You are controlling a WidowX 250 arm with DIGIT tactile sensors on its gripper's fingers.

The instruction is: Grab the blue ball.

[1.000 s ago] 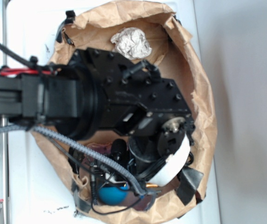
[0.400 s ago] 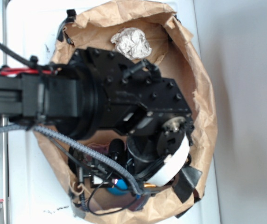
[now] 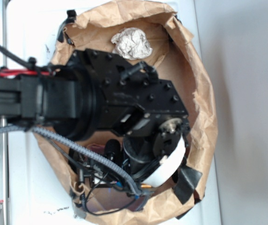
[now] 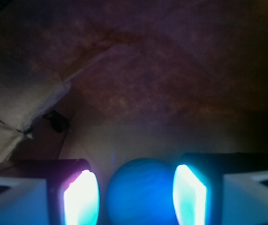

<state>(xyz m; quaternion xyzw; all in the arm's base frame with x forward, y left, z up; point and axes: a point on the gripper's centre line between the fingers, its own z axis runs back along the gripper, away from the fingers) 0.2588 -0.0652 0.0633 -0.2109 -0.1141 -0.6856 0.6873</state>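
Note:
The blue ball (image 4: 141, 192) fills the bottom middle of the wrist view and lies on brown paper. My gripper (image 4: 136, 187) is open, with one glowing pad (image 4: 80, 199) left of the ball and the other (image 4: 189, 194) right of it. A thin dark gap shows on the left side, while the right pad sits at the ball's edge. In the exterior view the black arm (image 3: 138, 103) reaches down into the paper nest and covers most of the ball, so it barely shows there.
A crumpled brown paper liner (image 3: 204, 108) rings the work area with raised walls. A crumpled silver foil ball (image 3: 131, 43) lies at its far side. Grey and black cables (image 3: 92, 157) hang under the arm. A black clip (image 4: 56, 121) holds the paper fold ahead on the left.
The arm has shifted slightly left and lowered. The blue ball, visible below the wrist a second ago, has passed almost out of sight under the arm in the exterior view.

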